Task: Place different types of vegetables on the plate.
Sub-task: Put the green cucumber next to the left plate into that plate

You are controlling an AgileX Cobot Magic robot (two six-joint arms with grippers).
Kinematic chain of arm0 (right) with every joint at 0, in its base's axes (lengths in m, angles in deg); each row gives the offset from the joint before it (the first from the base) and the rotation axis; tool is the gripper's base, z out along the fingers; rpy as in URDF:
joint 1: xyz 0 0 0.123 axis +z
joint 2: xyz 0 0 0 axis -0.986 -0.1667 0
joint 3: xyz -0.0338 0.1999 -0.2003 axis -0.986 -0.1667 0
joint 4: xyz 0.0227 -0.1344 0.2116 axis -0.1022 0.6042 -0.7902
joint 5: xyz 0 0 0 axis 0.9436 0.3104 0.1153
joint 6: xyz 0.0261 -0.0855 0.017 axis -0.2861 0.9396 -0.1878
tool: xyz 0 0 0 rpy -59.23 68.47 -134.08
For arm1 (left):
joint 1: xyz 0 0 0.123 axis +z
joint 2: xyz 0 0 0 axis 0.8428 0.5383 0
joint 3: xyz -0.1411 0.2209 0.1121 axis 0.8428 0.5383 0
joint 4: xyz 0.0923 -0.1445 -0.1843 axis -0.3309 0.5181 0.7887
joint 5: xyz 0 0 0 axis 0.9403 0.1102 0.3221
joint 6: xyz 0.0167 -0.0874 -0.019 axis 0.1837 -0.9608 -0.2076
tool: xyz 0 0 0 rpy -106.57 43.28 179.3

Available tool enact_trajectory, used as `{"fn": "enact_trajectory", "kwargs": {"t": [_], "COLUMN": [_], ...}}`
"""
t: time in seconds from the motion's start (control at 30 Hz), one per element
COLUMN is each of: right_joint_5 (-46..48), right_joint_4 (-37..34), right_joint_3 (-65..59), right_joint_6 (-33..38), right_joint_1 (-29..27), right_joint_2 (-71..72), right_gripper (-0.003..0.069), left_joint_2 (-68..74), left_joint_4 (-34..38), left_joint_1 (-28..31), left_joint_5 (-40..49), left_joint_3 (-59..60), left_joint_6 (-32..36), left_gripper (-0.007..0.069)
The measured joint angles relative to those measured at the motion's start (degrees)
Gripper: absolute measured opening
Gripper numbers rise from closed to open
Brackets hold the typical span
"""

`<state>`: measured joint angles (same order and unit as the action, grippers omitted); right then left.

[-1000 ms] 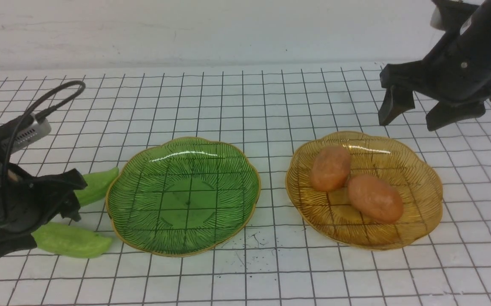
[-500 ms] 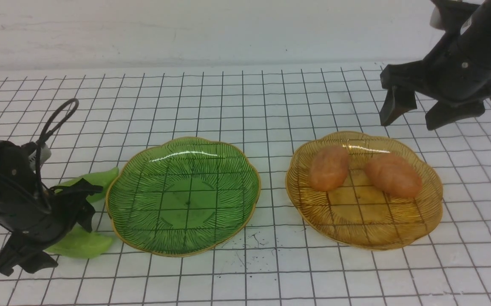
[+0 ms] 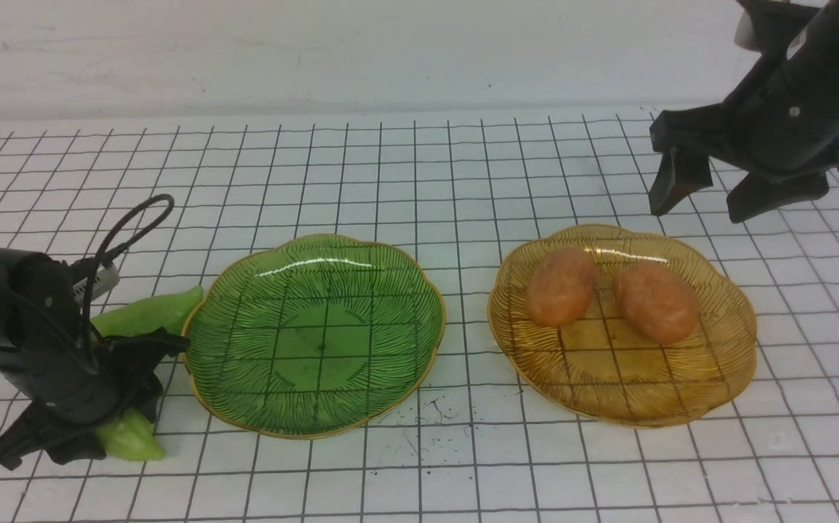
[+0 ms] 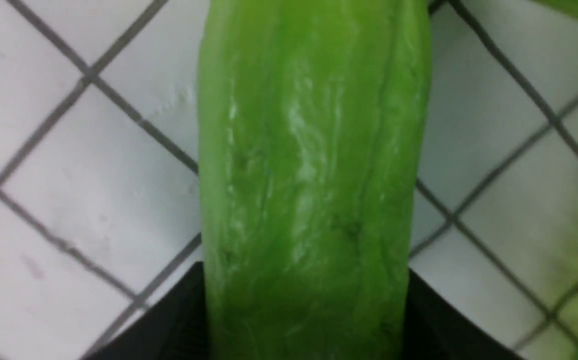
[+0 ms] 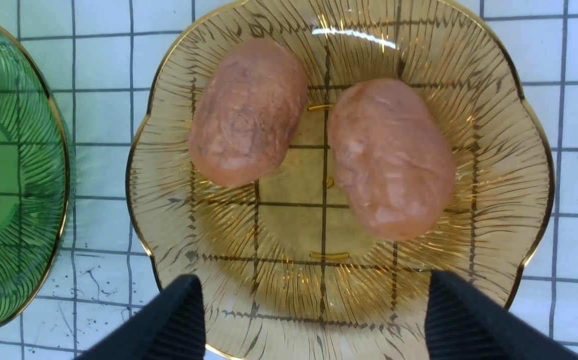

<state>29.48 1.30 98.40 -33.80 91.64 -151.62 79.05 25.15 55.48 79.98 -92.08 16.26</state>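
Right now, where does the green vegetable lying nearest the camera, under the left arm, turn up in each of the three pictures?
Front view: the nearer cucumber piece lies low at the far left, just left of the green plate, partly hidden by the arm.
Left wrist view: it fills the middle, running top to bottom.
Right wrist view: not in it.
Shared landmark: the grid-lined table shows in all three views.

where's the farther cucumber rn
Front view, robot's left: the farther cucumber lies on the grid mat, tip beside the green plate's left rim, behind the nearer cucumber.
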Motion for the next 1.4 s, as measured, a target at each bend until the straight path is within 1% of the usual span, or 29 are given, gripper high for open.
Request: {"fn": "enact_trajectory", "kwargs": {"t": [0.03,0.1,0.13,0.17,0.23,0.3,0.33,0.37,0.4,0.47,0.6,0.73,0.77,0.83,0.9,0.97,1.0,1.07,1.1,1.13,1.17,1.2,1.27,1.3,1.33,1.37,1.4], "right_joint_5": [0.00,0.00,0.00,0.00,0.00,0.00,0.00,0.00,0.00,0.00,0.00,0.00,0.00,0.00,0.00,0.00,0.00,0.00,0.00,0.00,0.00,0.00,0.00,0.00,0.00,0.00,0.00], "right_joint_4": [0.00,0.06,0.06,0.06,-0.01,-0.06,-0.07,-0.12,-0.12,-0.07,-0.07,-0.02,0.04,0.09,0.09,0.09,0.09,0.09,0.09,0.09,0.09,0.09,0.26,0.40,0.40,0.70,0.77], "right_joint_3": [0.00,0.00,0.00,0.00,0.00,0.00,0.00,0.00,0.00,0.00,0.00,0.00,0.00,0.00,0.00,0.00,0.00,0.00,0.00,0.00,0.00,0.00,0.00,0.00,0.00,0.00,0.00], "right_joint_6": [0.00,0.00,0.02,0.02,0.02,0.02,0.02,0.02,-0.03,-0.03,0.31,0.94,1.07,1.26,1.26,1.26,1.26,1.30,1.37,1.37,1.81,2.01,2.69,2.80,2.80,2.96,2.96], "right_joint_1": [0.00,0.00,0.00,0.00,0.00,0.00,0.00,0.00,0.00,0.00,0.00,0.00,0.00,0.00,0.00,0.00,0.00,0.00,0.00,0.00,0.00,0.00,0.00,0.00,0.00,0.00,0.00], "right_joint_2": [0.00,0.00,0.00,0.00,0.00,0.00,-0.06,-0.10,-0.45,-0.84,-1.70,-1.77,-1.77,-1.77,-1.77,-1.77,-1.77,-1.77,-1.77,-1.77,-1.77,-1.77,-1.77,-1.77,-1.77,-1.77,-1.77], "right_gripper": [0.0534,0.0534,0.0534,0.0534,0.0534,0.0534,0.0534,0.0534,0.0534,0.0534,0.0534,0.0534,0.0534,0.0534,0.0534,0.0534,0.0534,0.0534,0.0534,0.0534,0.0534,0.0534,0.0534,0.0534,0.0534,0.0534,0.0534], "left_joint_2": [-1.67,-5.98,-6.36,-8.17,-10.76,-10.97,-10.56,-10.24,-8.77,-5.62,2.27,7.77,9.47,11.02,11.43,11.43,11.43,11.43,11.43,11.43,11.43,11.43,11.43,11.43,11.43,11.43,11.36], "left_joint_4": [-0.17,-0.22,-0.22,0.04,2.92,6.77,8.91,9.32,12.11,14.94,15.94,15.94,15.94,15.49,14.80,14.23,13.08,10.42,8.21,7.83,4.91,3.55,0.81,-0.56,-0.81,-3.09,-3.09], "left_joint_1": [0.00,-0.17,-0.17,-0.34,-1.42,-3.65,-4.76,-5.07,-7.33,-11.10,-15.76,-16.63,-16.63,-16.63,-16.63,-16.63,-16.63,-16.63,-16.63,-16.55,-16.33,-16.07,-15.35,-14.78,-14.65,-12.39,-12.39], "left_joint_5": [1.69,7.43,7.90,9.53,12.95,13.21,12.82,12.71,11.41,8.89,6.79,6.93,7.31,8.79,10.61,12.29,14.46,18.00,20.51,20.96,24.87,26.79,30.59,31.97,32.16,33.23,33.25], "left_joint_3": [-0.90,-4.77,-5.19,-7.41,-12.94,-16.67,-18.02,-18.25,-19.39,-20.72,-22.09,-23.40,-23.98,-25.26,-26.88,-28.38,-30.61,-34.36,-36.24,-36.99,-39.78,-41.00,-43.12,-43.79,-43.88,-44.08,-44.08], "left_joint_6": [3.64,13.04,13.92,17.35,26.81,34.65,37.11,38.22,41.21,45.37,49.28,50.11,50.22,50.27,50.27,50.27,50.27,49.56,48.82,48.47,46.88,45.98,45.85,46.49,46.93,50.86,51.23], "left_gripper": [0.0370,0.0370,0.0370,0.0370,0.0370,0.0370,0.0370,0.0370,0.0370,0.0370,0.0370,0.0398,0.0433,0.0527,0.0595,0.0631,0.0659,0.0667,0.0658,0.0654,0.0614,0.0584,0.0489,0.0420,0.0405,0.0206,0.0189]}}
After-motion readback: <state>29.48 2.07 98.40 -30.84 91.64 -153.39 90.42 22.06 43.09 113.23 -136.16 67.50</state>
